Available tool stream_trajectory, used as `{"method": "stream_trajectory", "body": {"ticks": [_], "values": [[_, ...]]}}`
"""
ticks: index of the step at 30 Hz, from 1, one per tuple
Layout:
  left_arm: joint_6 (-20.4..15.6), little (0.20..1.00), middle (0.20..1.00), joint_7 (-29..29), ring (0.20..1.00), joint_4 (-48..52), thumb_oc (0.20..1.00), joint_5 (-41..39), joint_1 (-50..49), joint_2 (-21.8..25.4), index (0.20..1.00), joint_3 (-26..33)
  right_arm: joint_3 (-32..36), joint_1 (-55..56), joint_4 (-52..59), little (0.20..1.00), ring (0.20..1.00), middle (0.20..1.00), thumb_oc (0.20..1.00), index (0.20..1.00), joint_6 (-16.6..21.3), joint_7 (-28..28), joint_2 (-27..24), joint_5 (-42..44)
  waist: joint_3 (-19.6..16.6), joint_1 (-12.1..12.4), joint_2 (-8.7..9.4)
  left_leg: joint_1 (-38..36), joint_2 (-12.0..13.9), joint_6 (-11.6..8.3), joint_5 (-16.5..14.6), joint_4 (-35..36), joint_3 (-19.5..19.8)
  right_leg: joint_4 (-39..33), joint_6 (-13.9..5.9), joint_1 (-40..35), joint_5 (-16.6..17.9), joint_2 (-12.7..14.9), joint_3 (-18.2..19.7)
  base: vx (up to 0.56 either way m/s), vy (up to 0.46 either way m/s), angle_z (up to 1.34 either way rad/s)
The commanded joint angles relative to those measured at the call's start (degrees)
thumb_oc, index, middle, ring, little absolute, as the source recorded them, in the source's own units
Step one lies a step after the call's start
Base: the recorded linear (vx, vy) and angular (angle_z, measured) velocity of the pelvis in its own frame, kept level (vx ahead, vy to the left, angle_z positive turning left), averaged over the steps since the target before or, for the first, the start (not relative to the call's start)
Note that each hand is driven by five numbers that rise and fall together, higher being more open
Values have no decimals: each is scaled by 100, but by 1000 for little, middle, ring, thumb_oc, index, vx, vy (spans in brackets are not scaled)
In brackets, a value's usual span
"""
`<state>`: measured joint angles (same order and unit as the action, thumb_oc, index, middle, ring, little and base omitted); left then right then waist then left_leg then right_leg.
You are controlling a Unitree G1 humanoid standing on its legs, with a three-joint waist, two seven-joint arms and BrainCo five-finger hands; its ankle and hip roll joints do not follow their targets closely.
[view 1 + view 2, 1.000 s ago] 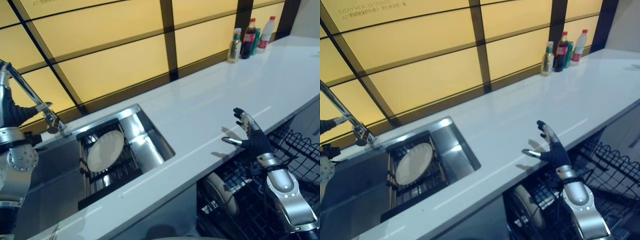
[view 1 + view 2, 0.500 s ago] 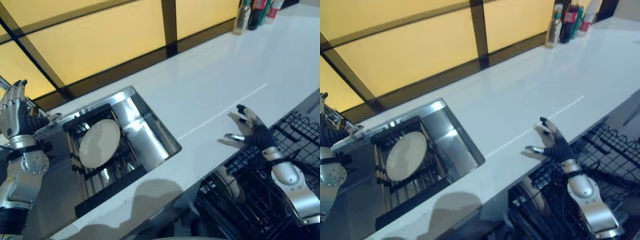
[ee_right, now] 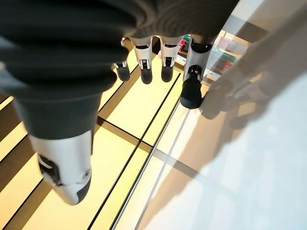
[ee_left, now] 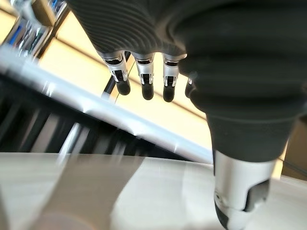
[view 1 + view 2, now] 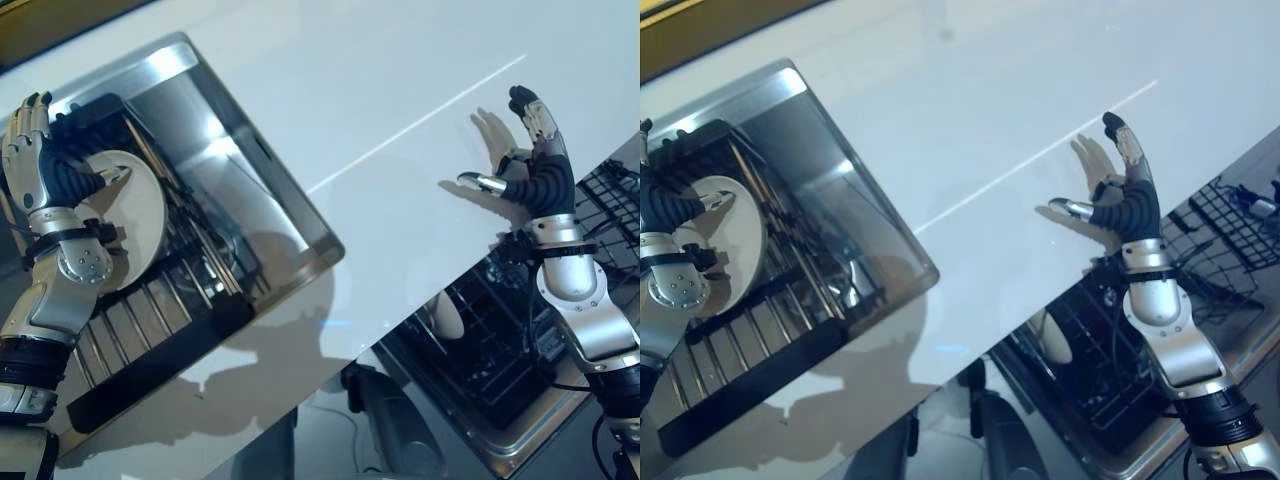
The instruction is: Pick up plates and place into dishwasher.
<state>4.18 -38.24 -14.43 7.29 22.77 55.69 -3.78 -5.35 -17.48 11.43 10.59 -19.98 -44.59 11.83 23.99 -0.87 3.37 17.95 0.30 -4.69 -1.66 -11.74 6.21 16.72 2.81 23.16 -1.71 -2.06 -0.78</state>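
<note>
- Plate point(image 5: 135, 215) stands on edge in the dark rack point(image 5: 150, 330) inside the steel sink point(image 5: 270, 200); one plate shows there, pale and round.
- Left hand point(image 5: 45, 165) hovers right by that plate's upper rim, fingers straight and thumb apart, holding nothing; I cannot tell whether it touches the plate.
- Right hand point(image 5: 530, 170) hangs over the white table point(image 5: 330, 90) near its front edge, fingers spread wide and empty.
- Dishwasher rack point(image 5: 500, 340) sits pulled out below the table edge, under the right hand; one pale rounded piece point(image 5: 450, 318), likely a plate, stands in it already.
- Risk one: an upright plate offers only a thin rim, so a shallow pinch could let it slip and drop back among the rack bars.
- Risk two: lifting at a slant could catch the plate on the rack's tines or knock the sink wall.
- Risk three: sink and dishwasher lie well apart, so the carry across the table or a hand-over is where a loose hold would probably fail.
- Count: two hands, one sink rack, one dishwasher rack, one plate in the sink, one likely plate in the dishwasher.
</note>
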Motion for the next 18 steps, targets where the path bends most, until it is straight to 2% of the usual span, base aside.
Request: {"method": "stream_trajectory", "body": {"ticks": [1,2,4,7,9,12,15,18], "values": [[-202,1000,1000,529,1000,769,1000,-324,138,178,1000,256,-630,41,-372,1000,1000,1000,1000,1000,-257,-79,360,-161,204,360,112,273,-434,520,-57,-134,-169,-861,-782,-722,113,378,-42,8,-45,3],[-193,1000,1000,647,1000,851,1000,-422,77,135,1000,299,-608,61,-364,1000,1000,1000,1000,1000,-262,-83,367,-168,213,369,111,269,-435,521,-56,-131,-159,-870,-778,-737,112,379,-54,5,-59,7],[-151,1000,1000,1331,1000,1179,1000,-1135,-188,-144,1000,432,-463,163,-322,1000,1000,1000,1000,1000,-279,-96,419,-197,269,422,98,253,-431,530,-48,-115,-124,-887,-756,-773,102,381,-103,-3,-68,7],[230,1000,1000,2313,1000,1774,1000,-2193,-678,-624,1000,571,-241,313,-198,1000,1000,1000,1000,1000,-324,-31,527,-359,355,488,47,230,-436,553,-4,-49,-73,-919,-747,-789,113,376,-162,-27,-52,7],[440,1000,1000,2604,1000,2236,1000,-2462,-1118,-941,1000,665,-115,458,-70,1000,1000,1000,1000,1000,-346,-53,517,-387,407,551,4,198,-445,570,24,-2,-41,-948,-739,-816,124,383,-211,-31,-37,0],[603,1000,1000,2656,1000,2460,1000,-2477,-1495,-1298,1000,646,-24,563,-75,1000,1000,1000,1000,1000,-304,-72,499,-383,446,611,-57,141,-467,588,47,33,18,-945,-718,-860,103,388,-283,-20,-36,3],[718,1000,1000,2582,1000,2491,1000,-2548,-1619,-1385,1000,663,34,612,-79,1000,1000,1000,1000,1000,-272,-58,421,-334,447,628,-105,103,-487,588,87,74,56,-964,-696,-896,98,397,-335,-5,-9,1],[813,1000,1000,2578,1000,2395,1000,-2941,-1736,-1444,1000,787,116,659,-76,1000,1000,1000,1000,1000,-306,-16,313,-336,439,631,-172,107,-507,581,123,60,84,-945,-672,-887,86,410,-369,0,0,0]]}}
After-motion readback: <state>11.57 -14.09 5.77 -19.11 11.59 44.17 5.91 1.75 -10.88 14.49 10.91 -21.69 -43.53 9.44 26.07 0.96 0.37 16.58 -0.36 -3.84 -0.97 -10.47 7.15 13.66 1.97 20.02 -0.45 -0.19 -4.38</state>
